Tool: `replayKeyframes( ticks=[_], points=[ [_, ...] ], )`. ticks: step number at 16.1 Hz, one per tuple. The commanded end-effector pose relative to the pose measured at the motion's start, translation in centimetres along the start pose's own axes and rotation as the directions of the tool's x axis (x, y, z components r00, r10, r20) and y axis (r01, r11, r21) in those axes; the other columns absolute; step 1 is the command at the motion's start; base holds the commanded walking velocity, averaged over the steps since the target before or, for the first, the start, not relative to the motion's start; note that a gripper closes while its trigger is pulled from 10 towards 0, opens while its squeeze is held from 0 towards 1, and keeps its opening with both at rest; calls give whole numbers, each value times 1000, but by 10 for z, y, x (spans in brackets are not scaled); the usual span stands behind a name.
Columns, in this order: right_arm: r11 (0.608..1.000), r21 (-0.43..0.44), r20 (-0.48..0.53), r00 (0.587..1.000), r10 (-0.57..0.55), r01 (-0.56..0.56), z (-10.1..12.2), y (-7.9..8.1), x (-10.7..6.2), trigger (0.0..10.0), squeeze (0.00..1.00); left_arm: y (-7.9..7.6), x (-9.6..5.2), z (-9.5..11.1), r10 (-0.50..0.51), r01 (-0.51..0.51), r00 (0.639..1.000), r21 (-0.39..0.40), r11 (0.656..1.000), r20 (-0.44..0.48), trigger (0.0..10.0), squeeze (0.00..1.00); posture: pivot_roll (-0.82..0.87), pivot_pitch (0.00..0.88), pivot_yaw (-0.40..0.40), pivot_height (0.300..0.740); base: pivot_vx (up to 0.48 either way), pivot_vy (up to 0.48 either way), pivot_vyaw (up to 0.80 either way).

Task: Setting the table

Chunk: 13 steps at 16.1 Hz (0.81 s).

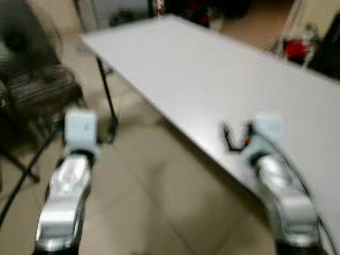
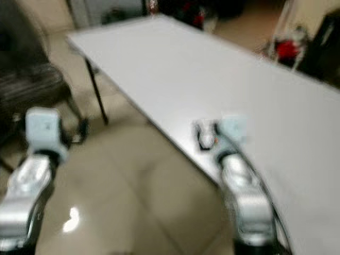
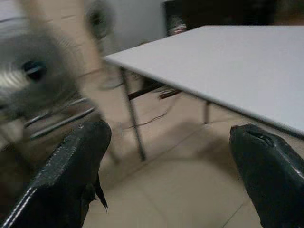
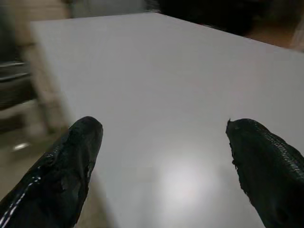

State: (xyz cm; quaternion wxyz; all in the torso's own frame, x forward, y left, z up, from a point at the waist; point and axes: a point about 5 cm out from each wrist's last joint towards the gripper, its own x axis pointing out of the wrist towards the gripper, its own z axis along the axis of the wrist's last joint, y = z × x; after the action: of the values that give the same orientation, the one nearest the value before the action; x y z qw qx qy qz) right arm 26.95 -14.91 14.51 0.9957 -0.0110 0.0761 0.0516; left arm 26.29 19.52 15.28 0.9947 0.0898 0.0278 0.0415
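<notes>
Looking down from the head, everything is blurry, so small things are hard to make out. A big white desk (image 1: pixel 212 74) runs from the far middle toward the near right, and its near right end is cut off by the picture edge. A thin dark leg (image 1: pixel 106 90) holds up its far left corner. The right pincer (image 4: pixel 161 166) hangs over the desk close to its near edge, with its two black fingers (image 4: pixel 71 161) wide apart and nothing between them. In the head views it is only a small dark smudge with a red dot at the end of the silver right arm (image 1: pixel 281 196). The left pincer (image 3: pixel 166 175) is held out over the tan tile floor (image 1: pixel 154 202), left of the desk, and its fingers (image 3: pixel 76 166) are wide apart too, holding nothing. The silver left arm (image 1: pixel 66 196) is cut off at the bottom of the picture. On the far left sits a dark chair (image 1: pixel 37 90), too smeared to see well, and a black cord (image 1: pixel 26 170) runs through the air to the left pincer. Behind the desk are dark shapes and something red (image 1: pixel 295 49), but I cannot tell what they are. The left wrist view shows a round grey fan (image 3: pixel 28 80), all blurred.
</notes>
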Motion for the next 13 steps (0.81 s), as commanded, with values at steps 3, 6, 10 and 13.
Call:
replayKeyframes(
  ticks=[3,6,10,13],
  points=[
    [1000,-14,6,1000,-13,14,1,-7,3,10000,1000,-2,-6,6,-19,19,999,-7,1000,36,10000,0,107,0,-11,740,181,0,763],
    [1000,-1,0,1000,-12,12,2,-4,8,10000,1000,-1,-5,8,-30,30,999,-5,1000,45,10000,0,112,0,-18,740,354,0,0],
    [999,-36,11,999,30,-30,3,2,9,10000,1000,-4,-5,8,-41,41,998,-11,999,43,10000,0,114,0,-20,740,387,0,133],
    [997,-47,11,998,65,-64,3,6,11,10000,1000,-3,-7,8,-34,34,999,-11,999,43,10000,0,125,0,-29,740,405,0,800]
  ],
)
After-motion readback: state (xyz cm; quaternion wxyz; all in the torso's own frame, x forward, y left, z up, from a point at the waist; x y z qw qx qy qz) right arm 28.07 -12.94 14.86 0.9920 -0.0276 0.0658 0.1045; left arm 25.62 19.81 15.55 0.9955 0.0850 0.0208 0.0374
